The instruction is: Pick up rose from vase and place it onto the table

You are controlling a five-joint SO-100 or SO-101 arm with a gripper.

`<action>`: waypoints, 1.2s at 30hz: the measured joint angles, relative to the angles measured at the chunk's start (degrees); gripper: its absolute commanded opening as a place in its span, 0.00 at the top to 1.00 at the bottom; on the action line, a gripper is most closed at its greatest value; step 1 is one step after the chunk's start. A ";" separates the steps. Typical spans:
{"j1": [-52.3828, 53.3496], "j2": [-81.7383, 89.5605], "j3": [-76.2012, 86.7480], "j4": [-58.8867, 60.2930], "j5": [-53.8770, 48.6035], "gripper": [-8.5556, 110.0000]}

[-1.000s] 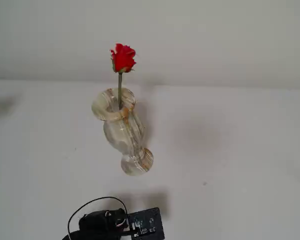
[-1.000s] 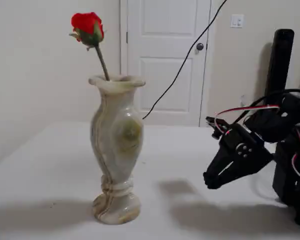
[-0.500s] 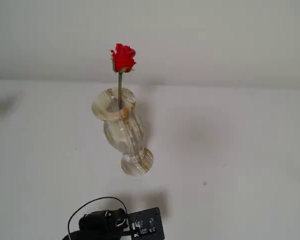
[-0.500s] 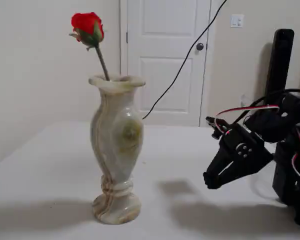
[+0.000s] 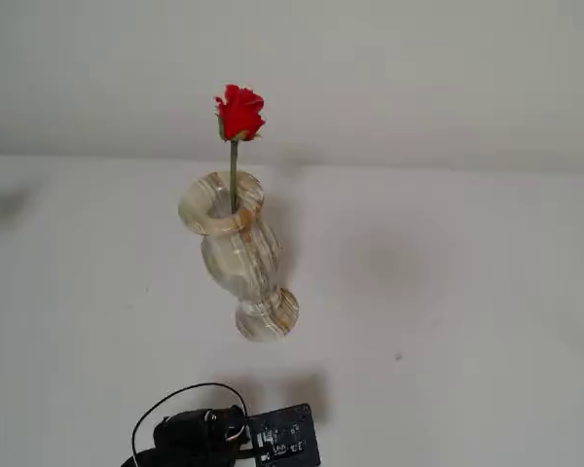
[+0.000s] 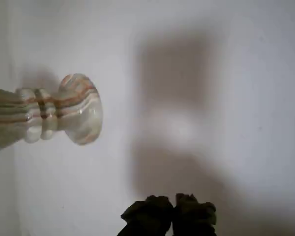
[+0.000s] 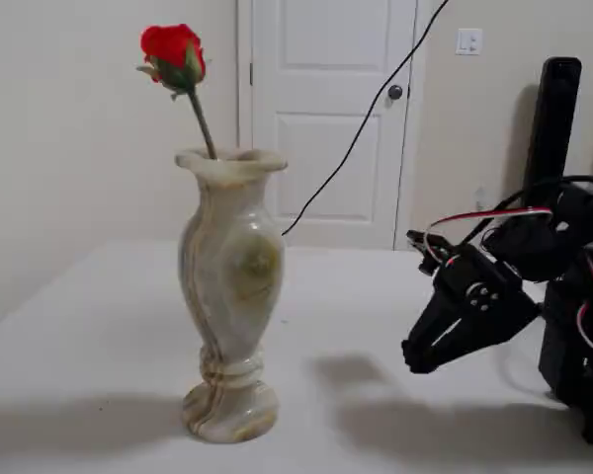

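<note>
The rose (image 7: 172, 49) stands upright in the vase (image 7: 229, 296) on the white worktop (image 7: 99, 336) — its bud clear above the flared rim — while the hand (image 7: 422, 359), clenched on nothing, hangs well apart at the right of this fixed view.

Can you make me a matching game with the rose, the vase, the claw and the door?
Things:
1. rose
2. vase
3. claw
4. door

Descriptions:
A. white, shut, behind the table
B. black, hanging low above the table, apart from the vase
C. bright red, sticking up out of the rim
D. cream with tan streaks, standing upright on its round foot

Pairs: 1-C, 2-D, 3-B, 4-A
</note>
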 measured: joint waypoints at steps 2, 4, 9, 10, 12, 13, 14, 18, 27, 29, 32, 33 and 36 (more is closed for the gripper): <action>0.00 0.00 0.00 0.00 0.00 0.93; 0.00 0.00 0.00 0.00 0.00 0.93; -1.85 0.00 0.00 0.00 -1.58 0.93; -2.64 0.00 0.00 0.00 -2.37 0.93; -3.96 0.00 0.00 0.00 -3.96 0.93; -4.57 0.00 0.00 0.00 -4.75 0.93; -5.54 0.00 0.09 0.00 -5.80 0.93; -9.67 0.00 0.44 2.72 -19.69 0.93; -1.93 0.35 -9.76 1.41 -51.33 0.76; 0.70 0.18 -13.45 -3.78 -57.30 0.73; 4.83 -1.93 -17.05 -15.64 -65.65 0.71; 5.98 -4.13 -18.72 -19.25 -67.76 0.71; 8.26 -11.43 -24.52 -25.05 -71.28 0.71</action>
